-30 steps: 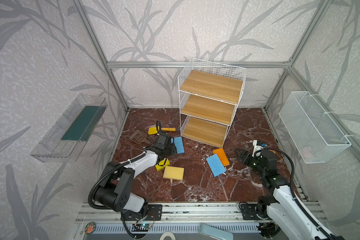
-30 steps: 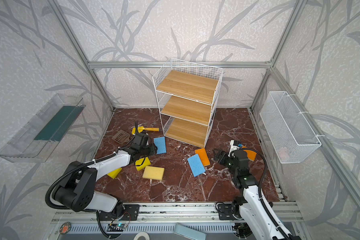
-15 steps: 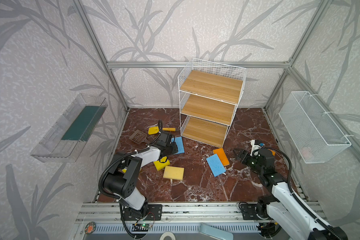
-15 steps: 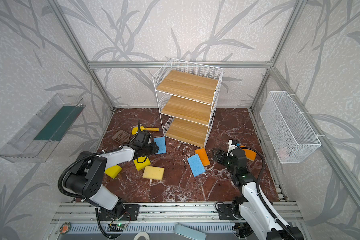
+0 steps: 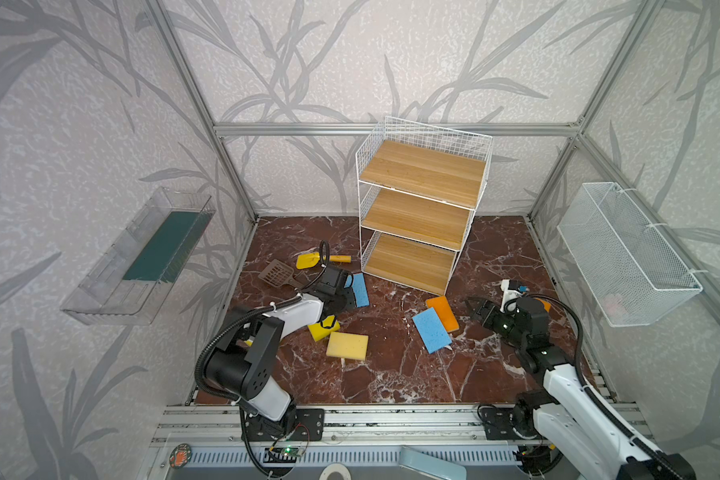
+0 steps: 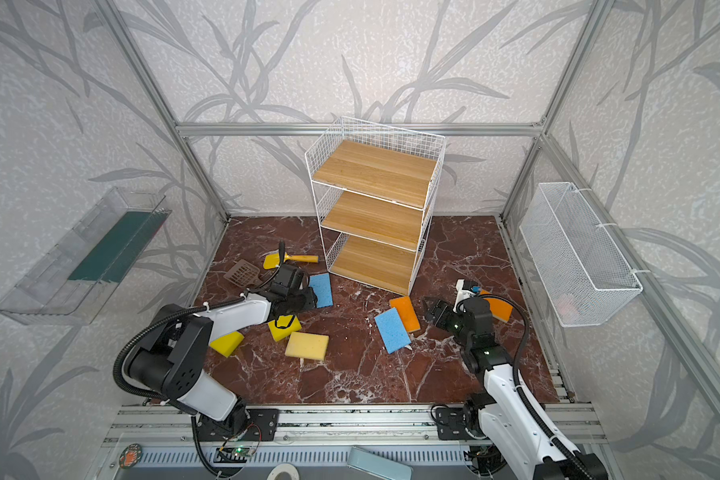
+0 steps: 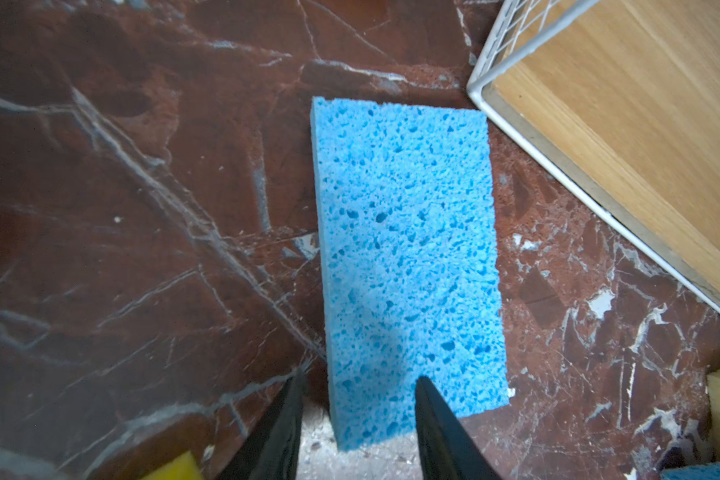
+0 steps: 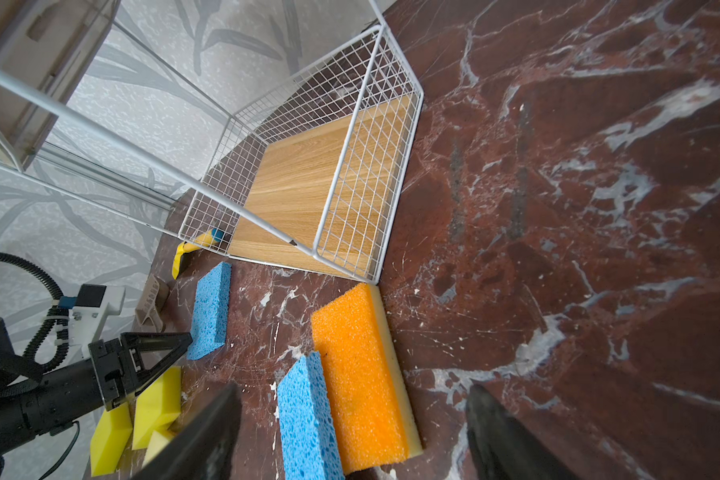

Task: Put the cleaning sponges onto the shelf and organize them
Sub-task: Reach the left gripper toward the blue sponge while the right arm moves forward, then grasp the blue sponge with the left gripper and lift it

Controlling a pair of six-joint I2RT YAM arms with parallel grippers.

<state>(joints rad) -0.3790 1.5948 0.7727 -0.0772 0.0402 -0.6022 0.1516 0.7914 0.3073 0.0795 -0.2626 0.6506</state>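
The shelf (image 5: 416, 216) stands at the back with bare wooden boards. A light blue sponge (image 7: 408, 257) lies flat by its bottom corner. My left gripper (image 7: 360, 390) is open over the sponge's near corner, one finger beside the edge, the other above the foam; in a top view it is left gripper (image 5: 347, 291). My right gripper (image 8: 352, 390) is open wide, facing an orange sponge (image 8: 358, 374) and a blue sponge (image 8: 304, 419) leaning together. Two yellow sponges (image 5: 347, 345) (image 5: 323, 328) lie beneath the left arm. Another orange sponge (image 6: 497, 309) sits behind the right wrist.
A yellow scoop (image 5: 308, 260) and a brown slotted scoop (image 5: 276, 273) lie left of the shelf. A further yellow sponge (image 6: 226, 343) rests by the left arm's elbow. A clear tray (image 5: 142, 257) hangs on the left wall, a white mesh basket (image 5: 624, 253) on the right.
The left arm has shifted its elbow while the gripper stayed at the blue sponge, its jaws narrowing. The right gripper has stayed by the orange and blue pair.
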